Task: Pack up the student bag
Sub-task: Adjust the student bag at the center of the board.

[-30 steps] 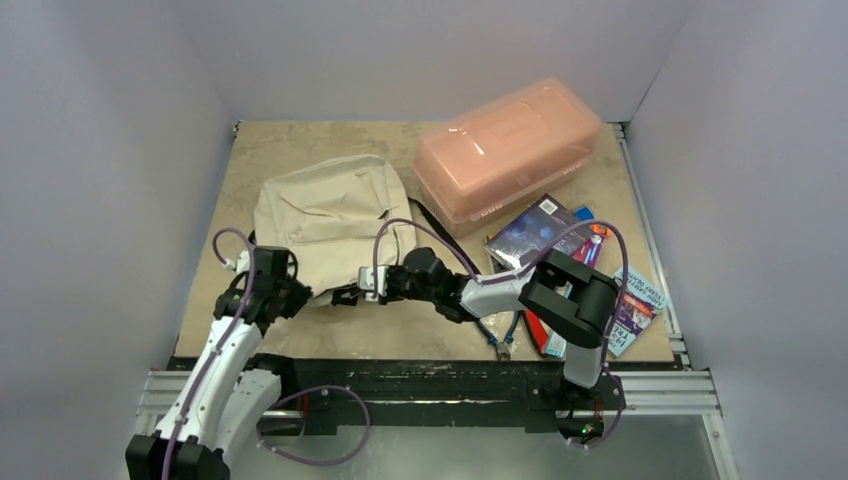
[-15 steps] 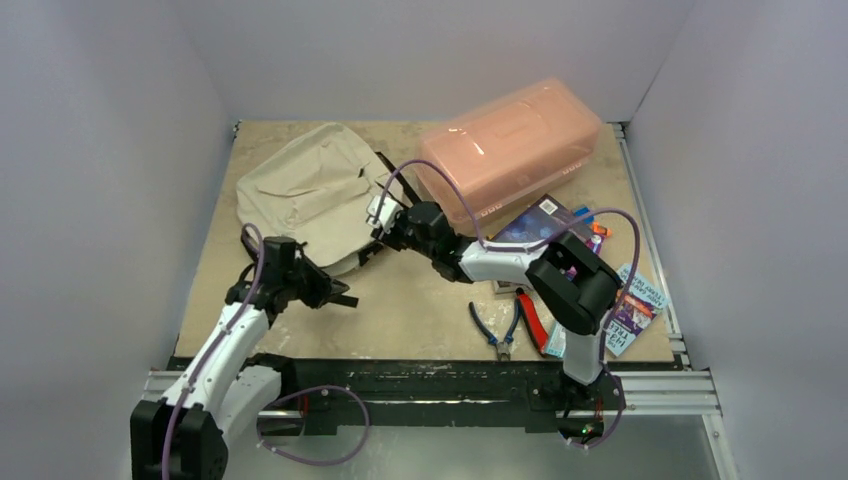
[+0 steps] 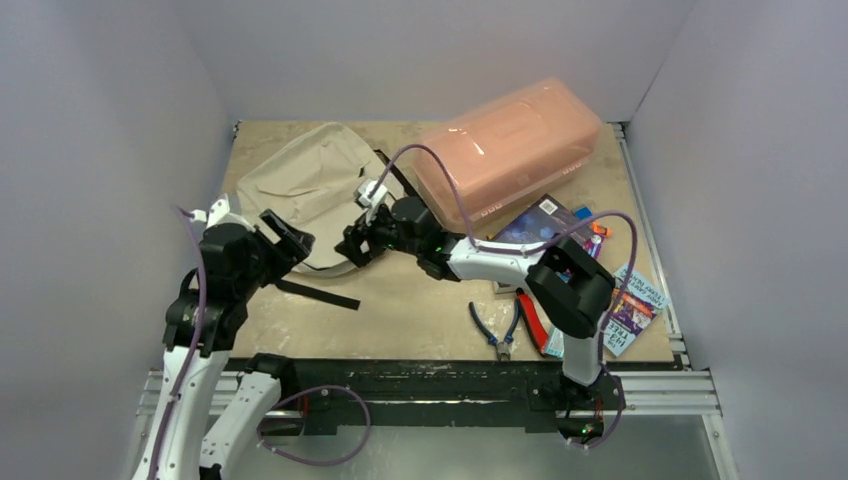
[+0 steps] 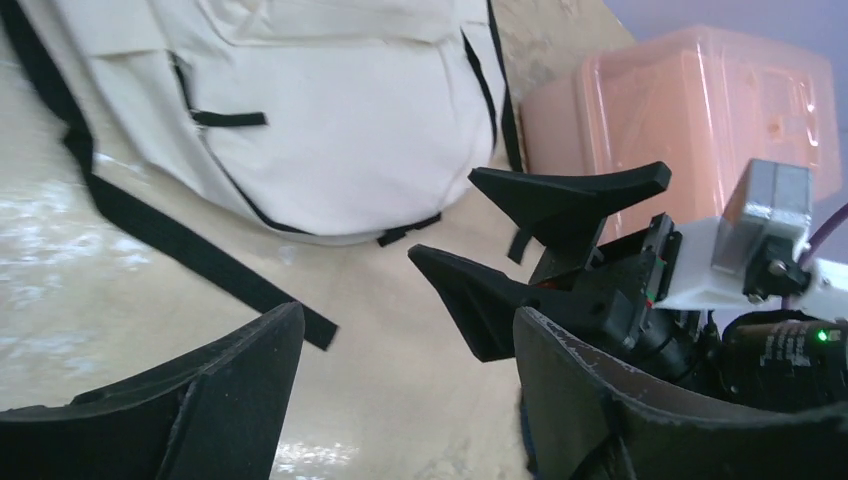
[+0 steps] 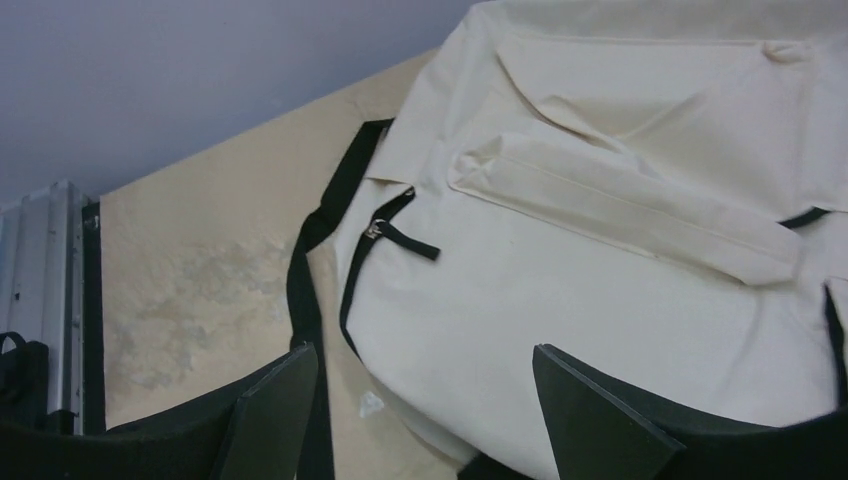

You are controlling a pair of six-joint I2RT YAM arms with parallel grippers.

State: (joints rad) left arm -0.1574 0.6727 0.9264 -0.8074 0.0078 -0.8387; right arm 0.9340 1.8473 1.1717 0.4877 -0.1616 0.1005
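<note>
The student bag (image 3: 300, 180) lies flat at the back left of the table, cream fabric with black zip trim, and one black strap (image 3: 318, 294) trails toward the front. It fills the left wrist view's upper part (image 4: 330, 120) and most of the right wrist view (image 5: 600, 250). My left gripper (image 3: 284, 236) hovers open off the bag's near-left edge, with only bare table between its fingers (image 4: 400, 390). At the bag's near-right corner my right gripper (image 3: 355, 243) stands open, its fingers (image 5: 425, 410) empty. The two grippers face each other; the right one's black fingers (image 4: 560, 190) show in the left wrist view.
A translucent pink plastic box (image 3: 505, 145) stands at the back right, close behind the right arm. Books (image 3: 540, 228), blue-handled pliers (image 3: 495, 330), red-handled scissors and packets (image 3: 635, 305) lie at the front right. Grey walls close in the left, back and right.
Both grippers have opened and let go of the bag. The bag went a little further to the back left. My left arm has lifted.
</note>
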